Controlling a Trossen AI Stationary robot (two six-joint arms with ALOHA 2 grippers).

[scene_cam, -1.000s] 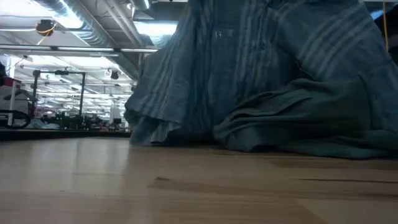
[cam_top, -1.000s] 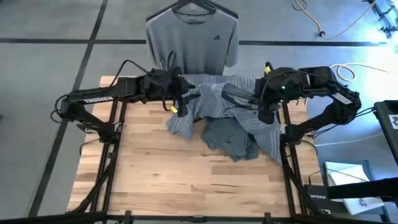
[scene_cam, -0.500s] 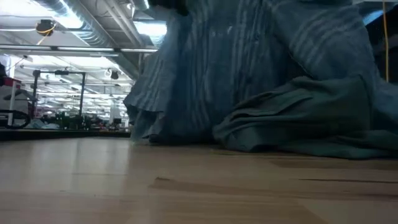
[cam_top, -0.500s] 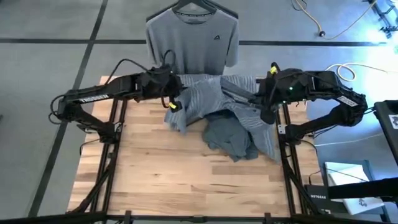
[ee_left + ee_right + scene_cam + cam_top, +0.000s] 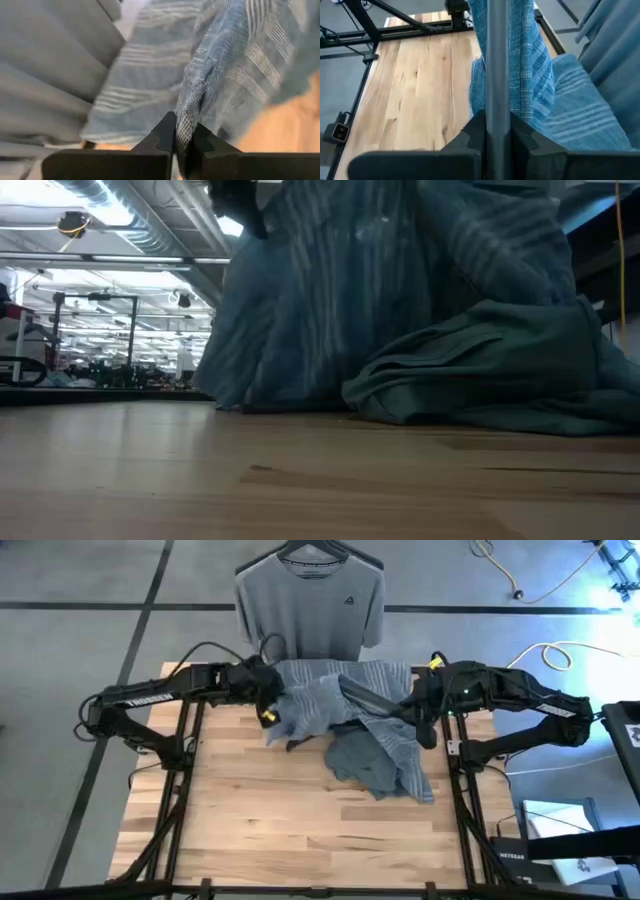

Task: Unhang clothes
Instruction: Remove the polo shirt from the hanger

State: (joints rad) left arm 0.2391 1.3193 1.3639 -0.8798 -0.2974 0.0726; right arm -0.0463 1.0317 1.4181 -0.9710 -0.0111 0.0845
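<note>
Left gripper (image 5: 272,706) is pinching a fold of the striped shirt (image 5: 330,705) at the table's (image 5: 260,830) far edge; the shirt's lower part is heaped on the wood. Right gripper (image 5: 408,712) is clamped on a grey bar (image 5: 497,65) running through the shirt. The grey T-shirt (image 5: 308,608) hangs on its hanger (image 5: 315,550) beyond the table.

A pale wooden counter (image 5: 300,830) stands on a grey concrete floor (image 5: 70,650) crossed by dark lines. Cables (image 5: 520,585) trail on the floor. Beyond the counter, a large hall shows silver ceiling ducts (image 5: 150,210), bright ceiling lights (image 5: 240,225), and distant racks (image 5: 95,330).
</note>
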